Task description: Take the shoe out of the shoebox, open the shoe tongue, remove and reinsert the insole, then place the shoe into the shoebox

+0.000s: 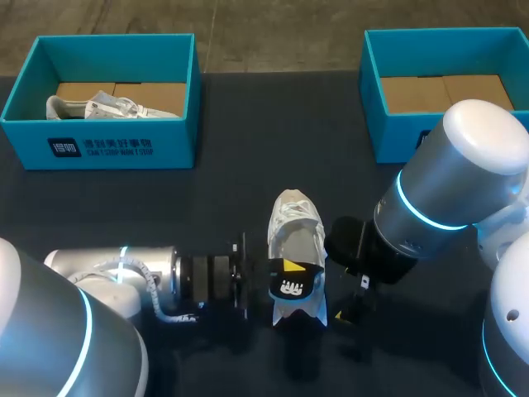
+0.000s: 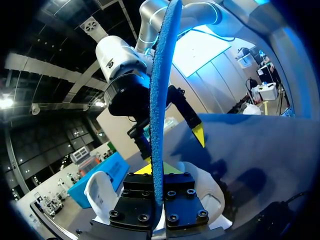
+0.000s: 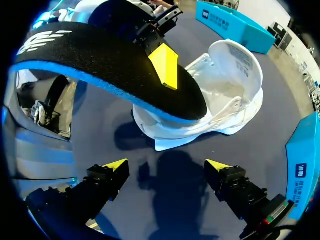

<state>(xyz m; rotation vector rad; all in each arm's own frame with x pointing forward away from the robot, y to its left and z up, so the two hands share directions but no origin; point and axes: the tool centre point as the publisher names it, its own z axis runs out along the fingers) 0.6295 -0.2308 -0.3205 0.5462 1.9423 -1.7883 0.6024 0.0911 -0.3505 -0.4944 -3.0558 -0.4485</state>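
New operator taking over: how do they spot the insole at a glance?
On the dark table, find the white shoe lying in the middle. The left pincer holds the insole just above its near end: the only flat black piece with a blue underside.

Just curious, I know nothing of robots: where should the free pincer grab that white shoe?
On the shoe, probably its thin upright side wall, coming from its right, where the open right pincer hovers. The insole covers the near end, so grip toward the bare far end.
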